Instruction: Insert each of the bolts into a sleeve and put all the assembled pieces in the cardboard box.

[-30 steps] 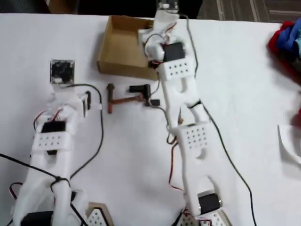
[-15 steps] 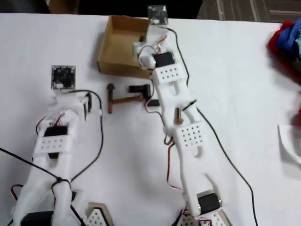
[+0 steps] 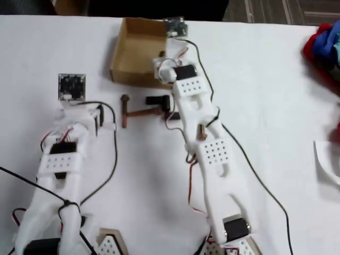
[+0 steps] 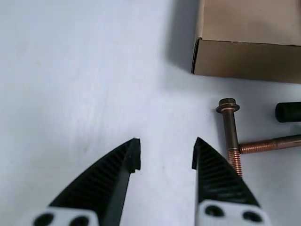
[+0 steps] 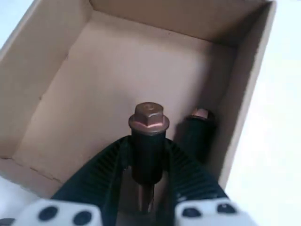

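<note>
Bolt-and-sleeve piece (image 5: 149, 120) was pinched upright in the right tool (image 5: 146, 143), low centre of frame, above the cardboard box (image 5: 108, 80). I'd lower it clear of the wall before letting go. Count: one finished piece (image 5: 197, 127) inside at centre-right, three loose bolts (image 4: 229, 132) and some visible sleeves (image 4: 288, 112) on the worktop (image 4: 70, 70). Left tool (image 4: 164, 153) was spread, empty.

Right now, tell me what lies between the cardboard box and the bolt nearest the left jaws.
Just bare table, seen in the left wrist view, separates bolt and cardboard box.

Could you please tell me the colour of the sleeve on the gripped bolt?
The sleeve is black, clearest in the right wrist view.
</note>
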You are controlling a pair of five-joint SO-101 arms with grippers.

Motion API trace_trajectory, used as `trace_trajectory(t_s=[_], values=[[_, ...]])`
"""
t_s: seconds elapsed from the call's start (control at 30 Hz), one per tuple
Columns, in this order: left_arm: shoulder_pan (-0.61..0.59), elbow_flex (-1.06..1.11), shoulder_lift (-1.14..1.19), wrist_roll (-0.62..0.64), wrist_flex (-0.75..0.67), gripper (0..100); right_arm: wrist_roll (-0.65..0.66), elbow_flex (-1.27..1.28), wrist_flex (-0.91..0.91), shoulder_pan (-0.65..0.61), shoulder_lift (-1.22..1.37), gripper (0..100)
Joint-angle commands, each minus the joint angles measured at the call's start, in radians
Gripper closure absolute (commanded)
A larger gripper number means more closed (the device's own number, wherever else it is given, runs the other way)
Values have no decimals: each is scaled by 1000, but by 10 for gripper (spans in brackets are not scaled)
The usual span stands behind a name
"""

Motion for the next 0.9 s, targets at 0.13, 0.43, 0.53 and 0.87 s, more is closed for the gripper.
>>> trace_trajectory(t_s=[0.13,0.43,0.53,0.87], values=[[-5,-4,-5,3,-21,806,84,-17,-27,65,-24,977],[-5,-4,-5,3,-21,806,95,-21,-24,38,-31,977],[-5,-4,-5,3,-21,806,95,-21,-24,12,-30,977],[-5,-4,-5,3,-21,806,95,-12,-18,-1,-28,971]])
